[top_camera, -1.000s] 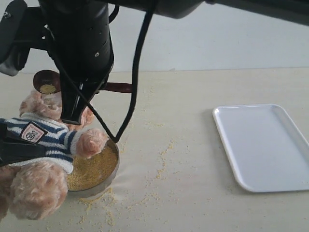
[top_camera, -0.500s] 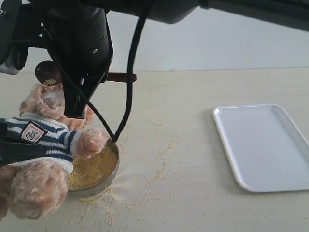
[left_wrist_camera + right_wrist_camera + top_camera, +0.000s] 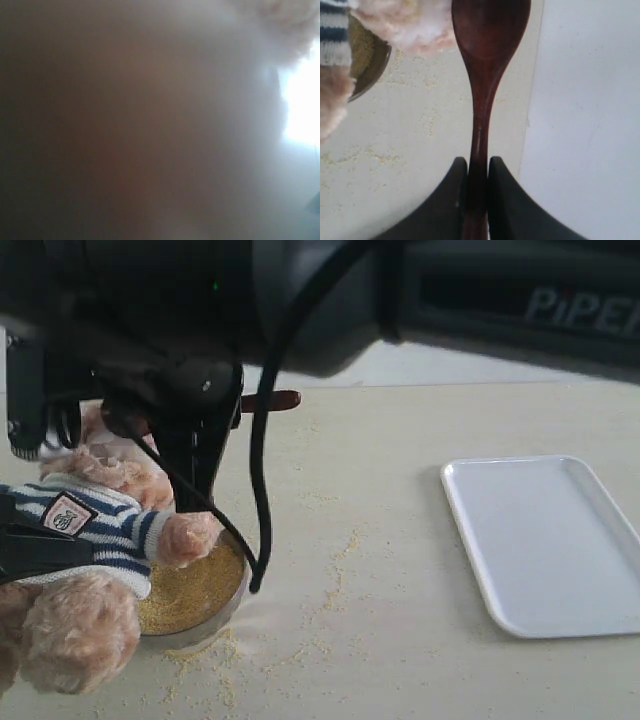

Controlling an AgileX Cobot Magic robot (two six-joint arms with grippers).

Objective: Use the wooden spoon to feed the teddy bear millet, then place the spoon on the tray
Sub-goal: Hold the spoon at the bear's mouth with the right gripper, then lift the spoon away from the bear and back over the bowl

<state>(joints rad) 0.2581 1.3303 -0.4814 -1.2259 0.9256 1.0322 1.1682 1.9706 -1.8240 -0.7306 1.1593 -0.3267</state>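
Observation:
The teddy bear (image 3: pixel 100 520) leans at the left in its striped shirt, one paw over the metal bowl (image 3: pixel 232 605) of millet (image 3: pixel 190 590). My right gripper (image 3: pixel 478 167) is shut on the wooden spoon (image 3: pixel 487 40), pinching its slim handle. The spoon's round end is beside the bear's fur (image 3: pixel 410 25) and shows no grains on the side facing the wrist camera. In the exterior view only the handle end (image 3: pixel 275 400) sticks out behind the right arm (image 3: pixel 190 430). A black finger of my left gripper (image 3: pixel 35 550) lies across the bear's body. The white tray (image 3: pixel 550 540) lies empty at the right.
Loose millet grains (image 3: pixel 335 575) are scattered on the pale table around the bowl and toward the middle. The right arm and its cable (image 3: pixel 258 490) hang over the bowl and the bear. Blurred fur fills the left wrist view.
The right arm has come closer to the exterior camera, filling the top of that view. The spoon moved slightly right; its bowl is now hidden behind the arm.

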